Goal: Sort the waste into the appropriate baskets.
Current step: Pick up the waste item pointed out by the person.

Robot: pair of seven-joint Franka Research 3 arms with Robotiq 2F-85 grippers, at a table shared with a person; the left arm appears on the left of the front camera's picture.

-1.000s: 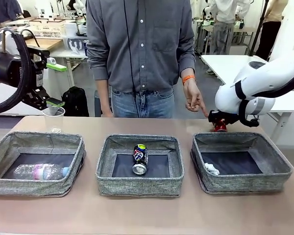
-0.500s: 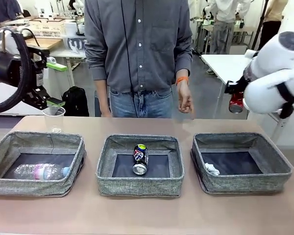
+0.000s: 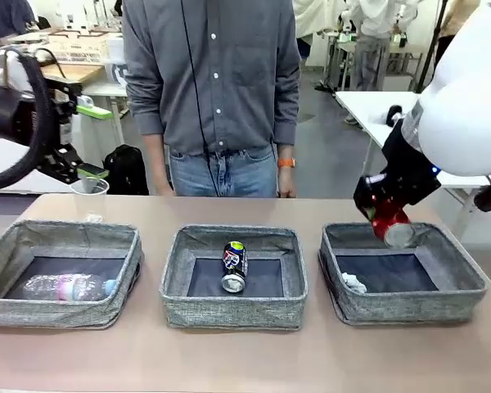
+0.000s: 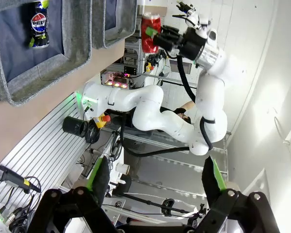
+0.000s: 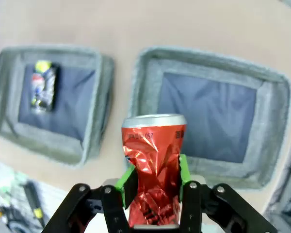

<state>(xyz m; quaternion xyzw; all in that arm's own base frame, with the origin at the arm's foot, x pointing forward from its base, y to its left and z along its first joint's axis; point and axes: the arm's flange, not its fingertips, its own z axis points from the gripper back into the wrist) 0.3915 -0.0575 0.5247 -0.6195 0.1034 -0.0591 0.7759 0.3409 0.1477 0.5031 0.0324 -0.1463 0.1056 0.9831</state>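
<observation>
Tan bench (image 3: pixel 245 360), three grey woven fabric baskets in a row. The left basket (image 3: pixel 61 311) has one clear plastic bottle with pink label (image 3: pixel 65 286), the middle basket (image 3: pixel 233 311) one crushed dark patterned can (image 3: pixel 233 266), and the right basket (image 3: pixel 413 307) one white paper wad (image 3: pixel 353 282). One clear plastic cup (image 3: pixel 89 198) stands behind the left basket. The right hand (image 3: pixel 385 205) is clamped on one crushed red can (image 3: pixel 390 225) at frame right, over the right basket. The left hand (image 3: pixel 90 141) is at upper left, fingers wide apart, holding nothing.

a tan table (image 3: pixel 245 360) fills the lower frame, bearing three grey bins in a row: left basket (image 3: pixel 49 313), middle basket (image 3: pixel 233 311), right basket (image 3: pixel 409 308). a clear plastic cup (image 3: pixel 89 196) stands at its upper left.

crushed red can (image 5: pixel 154 170) blurred, print unreadable
</observation>
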